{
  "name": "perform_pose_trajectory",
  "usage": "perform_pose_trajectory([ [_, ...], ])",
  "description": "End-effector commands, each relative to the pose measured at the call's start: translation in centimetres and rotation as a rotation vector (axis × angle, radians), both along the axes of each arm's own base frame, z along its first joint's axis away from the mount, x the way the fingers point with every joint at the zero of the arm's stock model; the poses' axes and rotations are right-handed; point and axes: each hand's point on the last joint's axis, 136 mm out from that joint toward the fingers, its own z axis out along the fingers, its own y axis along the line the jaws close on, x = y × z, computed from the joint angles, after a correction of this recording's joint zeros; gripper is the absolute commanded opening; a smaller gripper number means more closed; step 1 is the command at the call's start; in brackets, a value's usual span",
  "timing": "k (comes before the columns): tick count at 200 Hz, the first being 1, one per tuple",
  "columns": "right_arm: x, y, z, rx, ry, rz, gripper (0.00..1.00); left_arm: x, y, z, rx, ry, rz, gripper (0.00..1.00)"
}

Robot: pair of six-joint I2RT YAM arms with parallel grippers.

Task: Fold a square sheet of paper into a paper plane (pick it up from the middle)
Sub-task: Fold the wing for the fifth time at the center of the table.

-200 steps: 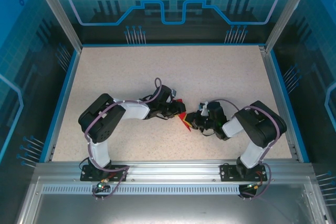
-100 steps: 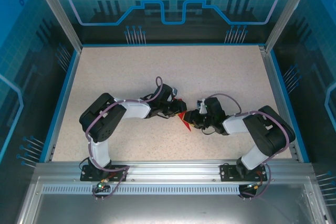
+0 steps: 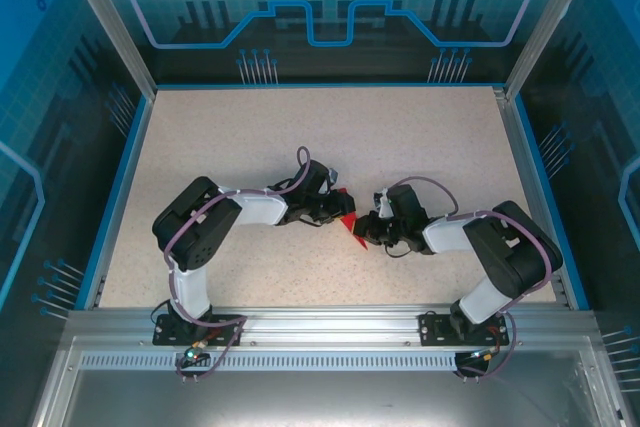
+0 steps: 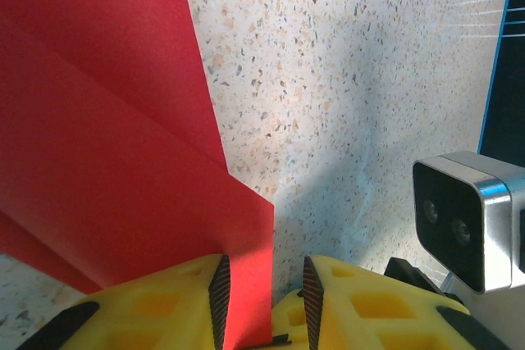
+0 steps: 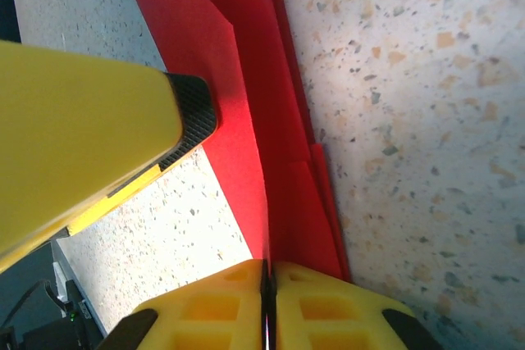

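The bright red paper sheet (image 3: 349, 224) lies in the middle of the speckled beige tabletop (image 3: 250, 137), between the two arms. It's not a flat square. The wrist views show several layered flaps and sharp creases, so I'd say the early folds are in. It's already a slim, pointed shape, so the narrowing folds look done and the wings look like what's left to do.

From above, its long axis runs roughly from the far side toward the near edge, leaning a little to the right. The pointed end seems to be the one nearer the arm bases.

The right gripper (image 5: 267, 272) has its yellow fingers (image 5: 213, 309) pressed tight together, pinching a folded edge of the paper. The left gripper (image 4: 262, 280) has its fingers (image 4: 189, 284) a little apart. They straddle a corner of the sheet with a gap showing beside it, so they are not clamped.
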Motion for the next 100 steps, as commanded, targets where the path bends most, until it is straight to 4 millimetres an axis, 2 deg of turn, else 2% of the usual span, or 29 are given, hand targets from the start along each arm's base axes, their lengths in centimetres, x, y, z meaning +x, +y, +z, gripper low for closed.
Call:
perform_pose_trajectory([
  [1,0.1,0.1,-0.1,0.026,0.026,-0.002,0.09,0.4,-0.1,0.6,0.016,-0.028,-0.012,0.32],
  [48,0.5,0.3,0.9,0.101,0.03,-0.007,0.03,0.7,0.0,1.6,0.012,-0.051,-0.019,0.33],
  [79,0.8,0.9,1.9,0.172,0.039,-0.02,0.03,0.9,-0.1,2.2,0.0,-0.07,-0.024,0.36],
  [100,1.0,0.9,1.7,0.19,0.06,-0.047,0.03,1.1,-0.1,2.2,-0.005,-0.072,-0.021,0.38],
])
